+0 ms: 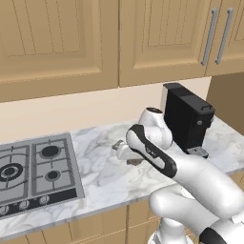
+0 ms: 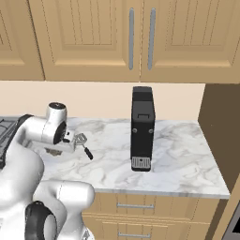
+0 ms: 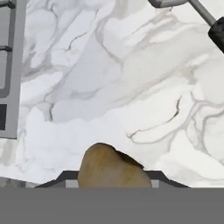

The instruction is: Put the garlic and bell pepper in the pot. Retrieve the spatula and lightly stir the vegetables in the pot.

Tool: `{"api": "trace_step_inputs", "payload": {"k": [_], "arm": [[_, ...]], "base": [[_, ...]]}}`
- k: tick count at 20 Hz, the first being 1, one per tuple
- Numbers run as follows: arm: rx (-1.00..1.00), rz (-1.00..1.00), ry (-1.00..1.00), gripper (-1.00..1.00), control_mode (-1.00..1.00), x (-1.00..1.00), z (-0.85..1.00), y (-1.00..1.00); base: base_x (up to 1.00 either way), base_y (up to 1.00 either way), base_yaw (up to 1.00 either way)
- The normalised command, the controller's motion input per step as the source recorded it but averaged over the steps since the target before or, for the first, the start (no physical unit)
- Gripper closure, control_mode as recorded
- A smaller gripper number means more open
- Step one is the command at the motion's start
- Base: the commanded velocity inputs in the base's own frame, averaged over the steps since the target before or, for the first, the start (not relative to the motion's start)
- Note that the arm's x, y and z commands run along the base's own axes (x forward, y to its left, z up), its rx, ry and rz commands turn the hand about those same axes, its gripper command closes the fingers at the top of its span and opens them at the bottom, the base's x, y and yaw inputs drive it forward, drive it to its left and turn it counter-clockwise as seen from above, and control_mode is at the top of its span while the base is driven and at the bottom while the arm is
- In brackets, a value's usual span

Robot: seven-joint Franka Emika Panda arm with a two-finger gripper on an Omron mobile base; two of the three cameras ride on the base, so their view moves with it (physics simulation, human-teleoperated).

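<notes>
Over marble counter (image 3: 131,87): end effector (image 3: 114,177) clamps tan, lumpy garlic (image 3: 111,168); spatula (image 2: 83,143) nearby.

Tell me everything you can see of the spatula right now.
The spatula lies flat on the white marble counter, between the stove and the black coffee machine. It has a flat grey head and a short dark handle that points toward the counter's front edge. In the hand view, a grey neck joins head and handle. Nothing grips it.

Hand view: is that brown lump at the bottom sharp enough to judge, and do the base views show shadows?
Hand view: brown lump is soft-edged, cut off by the grey band at the bottom; marble counter veins sharp. Right base view: spatula crisp, faint shadow under the arm. Left base view: even light, no glare.
</notes>
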Motion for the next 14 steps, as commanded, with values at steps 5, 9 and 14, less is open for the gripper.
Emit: {"api": "trace_step_inputs", "payload": {"k": [5,9,14], "arm": [[-0.01,-0.12,0.01,1.00,-1.00,-0.34,0.30,-0.78],[-0.07,-0.23,0.04,1.00,-1.00,-0.25,0.26,-0.60],[-0.06,-0.22,0.03,1.00,-1.00,-0.20,0.39,-0.50]], "base": [[0.00,0.00,0.00],[0.00,0.00,0.00],[0.00,0.00,0.00]]}}
